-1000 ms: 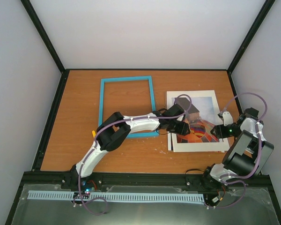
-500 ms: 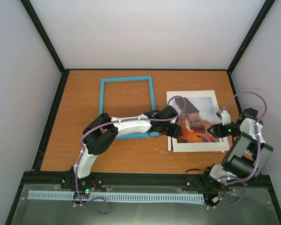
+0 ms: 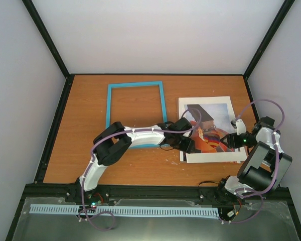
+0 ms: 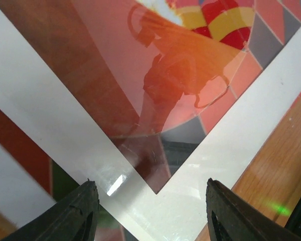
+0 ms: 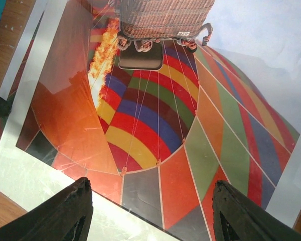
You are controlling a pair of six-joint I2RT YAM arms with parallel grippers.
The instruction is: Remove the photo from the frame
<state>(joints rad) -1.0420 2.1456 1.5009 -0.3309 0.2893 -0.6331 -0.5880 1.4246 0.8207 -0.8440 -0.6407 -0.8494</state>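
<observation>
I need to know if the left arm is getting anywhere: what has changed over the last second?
The left gripper drew back across the photo to its near-left corner, and the arm's elbow folded in leftward. Its jaws stayed open and took hold of nothing. The right gripper, open over the photo's right side, barely moved. The photo and the frame stayed where they were.

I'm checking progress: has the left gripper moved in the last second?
Yes. The left gripper has drawn back toward the near-left corner of the photo, closer to the near right corner of the frame.
</observation>
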